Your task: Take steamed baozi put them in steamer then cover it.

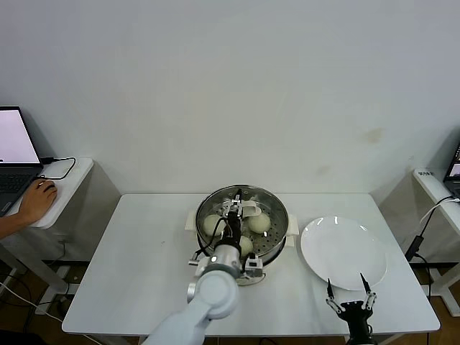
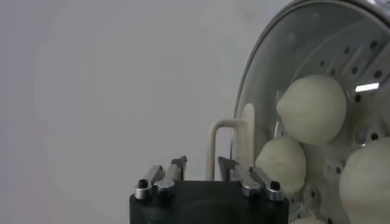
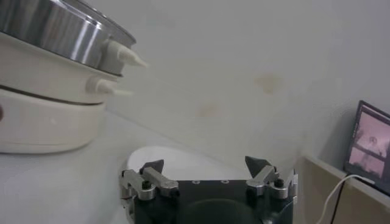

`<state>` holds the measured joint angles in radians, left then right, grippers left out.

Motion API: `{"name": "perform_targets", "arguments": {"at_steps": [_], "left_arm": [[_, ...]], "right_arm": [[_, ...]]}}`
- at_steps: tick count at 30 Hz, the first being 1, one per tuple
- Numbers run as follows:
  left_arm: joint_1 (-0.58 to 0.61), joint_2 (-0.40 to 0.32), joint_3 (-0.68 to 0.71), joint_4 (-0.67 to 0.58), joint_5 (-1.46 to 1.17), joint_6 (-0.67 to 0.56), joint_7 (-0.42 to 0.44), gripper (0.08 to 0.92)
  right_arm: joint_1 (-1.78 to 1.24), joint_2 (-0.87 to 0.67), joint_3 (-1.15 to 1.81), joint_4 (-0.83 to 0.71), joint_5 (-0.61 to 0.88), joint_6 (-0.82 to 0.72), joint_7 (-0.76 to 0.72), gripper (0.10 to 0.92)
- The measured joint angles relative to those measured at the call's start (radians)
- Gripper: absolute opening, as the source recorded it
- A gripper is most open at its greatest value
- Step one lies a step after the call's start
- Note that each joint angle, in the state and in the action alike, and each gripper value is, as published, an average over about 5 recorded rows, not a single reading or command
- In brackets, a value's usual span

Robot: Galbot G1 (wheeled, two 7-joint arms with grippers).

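The steamer stands at the table's middle on its cream-white base. The clear glass cover lies on it. Baozi show through the glass. My left gripper hovers over the cover's white handle. In the left wrist view the gripper has its fingers a little apart. One post of the handle shows in the gap, not clamped. Baozi lie behind the cover. My right gripper is open and empty at the plate's near edge.
A flat white plate lies right of the steamer; it also shows in the right wrist view, past my right gripper. A side table at the left holds a laptop and a person's hand. Cables hang at the right.
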<state>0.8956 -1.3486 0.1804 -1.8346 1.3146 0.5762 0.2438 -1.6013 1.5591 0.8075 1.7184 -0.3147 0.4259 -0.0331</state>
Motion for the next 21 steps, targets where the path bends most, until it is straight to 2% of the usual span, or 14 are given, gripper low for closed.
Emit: {"name": "perform_targets", "arguments": {"at_steps": [5, 8, 14, 21], "left_arm": [[0.062, 0.049, -0.021, -0.088, -0.039, -0.017, -0.029, 0.749], [0.113, 0.083, -0.046, -0.153, -0.092, -0.037, -0.062, 0.805], [0.250, 0.121, -0.135, -0.280, -0.299, -0.141, -0.179, 0.822], [0.451, 0.125, -0.298, -0.357, -0.688, -0.363, -0.347, 0.823]], "right_arm": [[-0.009, -0.003, 0.002, 0.004, -0.002, 0.000, 0.000, 0.823], [-0.014, -0.008, 0.004, 0.010, 0.001, 0.000, -0.001, 0.823], [-0.028, -0.017, 0.003, 0.025, 0.003, -0.002, -0.004, 0.823], [-0.048, -0.031, -0.009, 0.053, 0.016, -0.009, -0.020, 0.822]]}}
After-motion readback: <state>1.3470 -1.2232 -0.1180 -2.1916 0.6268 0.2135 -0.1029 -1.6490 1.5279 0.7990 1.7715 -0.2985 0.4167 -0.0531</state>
